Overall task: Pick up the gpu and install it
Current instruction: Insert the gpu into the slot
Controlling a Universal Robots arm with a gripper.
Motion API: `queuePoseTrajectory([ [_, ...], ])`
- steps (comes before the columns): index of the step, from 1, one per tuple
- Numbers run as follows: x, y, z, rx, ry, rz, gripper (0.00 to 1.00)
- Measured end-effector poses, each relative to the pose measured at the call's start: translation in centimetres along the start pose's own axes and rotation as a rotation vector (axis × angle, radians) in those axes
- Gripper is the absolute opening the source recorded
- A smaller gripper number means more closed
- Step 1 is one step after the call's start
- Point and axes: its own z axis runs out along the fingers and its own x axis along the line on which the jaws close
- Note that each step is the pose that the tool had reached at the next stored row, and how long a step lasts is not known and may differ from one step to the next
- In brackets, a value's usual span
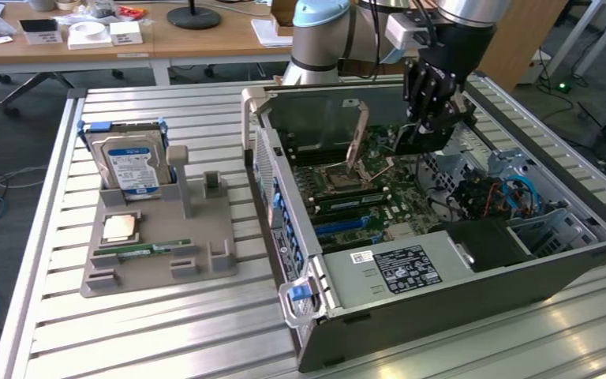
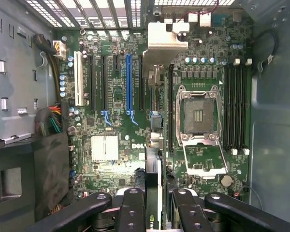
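Your gripper point(image 1: 435, 122) is clamped on the gpu point(image 2: 153, 188). It is probably light, stiff and fragile, so grip the board edges, not the components.

One arm point(image 1: 319, 31); one gripper point(image 1: 432, 118) with two fingers point(image 2: 131, 208); one gpu point(image 2: 153, 179); one open case point(image 1: 440, 308) on one bench point(image 1: 124, 332); one motherboard point(image 2: 111, 121); one CPU socket point(image 2: 198, 116); several RAM slots point(image 2: 236, 106); one blue slot point(image 2: 129, 82); one white slot point(image 2: 79, 79); one silver heatsink point(image 2: 105, 147); one coin battery point(image 2: 226, 180); one label point(image 1: 400, 268); one grey holder point(image 1: 155, 272), bearing one hard drive point(image 1: 129, 162), one chip point(image 1: 121, 227) and one RAM stick point(image 1: 154, 250); one wooden desk point(image 1: 208, 35) behind.
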Motion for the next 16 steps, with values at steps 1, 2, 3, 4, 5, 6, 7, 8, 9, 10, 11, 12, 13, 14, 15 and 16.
queuePoseTrajectory([
  [1, 0.0, 0.0, 0.07, 0.0004, 0.0, 0.0, 0.26],
  [2, 0.0, 0.01, 0.15, 0.0008, -0.0001, 0.0, 0.26],
  [3, 0.0, 0.02, 0.22, 0.0013, -0.0001, 0.0, 0.26],
  [4, 0.0, 0.03, 0.29, 0.0018, -0.0001, 0.0, 0.26],
  [5, 0.0, 0.04, 0.32, 0.002, 0.0, 0.0, 0.26],
  [6, 0.0, 0.04, 0.32, 0.002, 0.0001, 0.0, 0.26],
  [7, 0.0, 0.04, 0.33, 0.002, 0.0001, 0.0, 0.26],
  [8, 0.0, 0.08, 0.34, 0.0021, 0.0002, 0.0, 0.26],
  [9, 0.0, 0.17, 0.37, 0.0023, -0.0003, 0.0, 0.26],
  [10, 0.0, 0.29, 0.4, 0.0027, -0.0003, 0.0, 0.26],
  [11, 0.0, 0.45, 0.42, 0.0036, -0.0002, 0.0, 0.26],
  [12, 0.0, 0.62, 0.46, 0.0048, -0.0002, 0.0, 0.26],
  [13, 0.0, 0.78, 0.52, 0.0061, -0.0003, 0.0, 0.26],
  [14, 0.0, 0.9, 0.58, 0.0073, -0.0003, 0.0, 0.26],
  [15, 0.0, 1.0, 0.66, 0.0085, -0.0004, 0.0, 0.26],
  [16, 0.0, 1.08, 0.72, 0.0095, -0.0003, 0.0, 0.26],
])
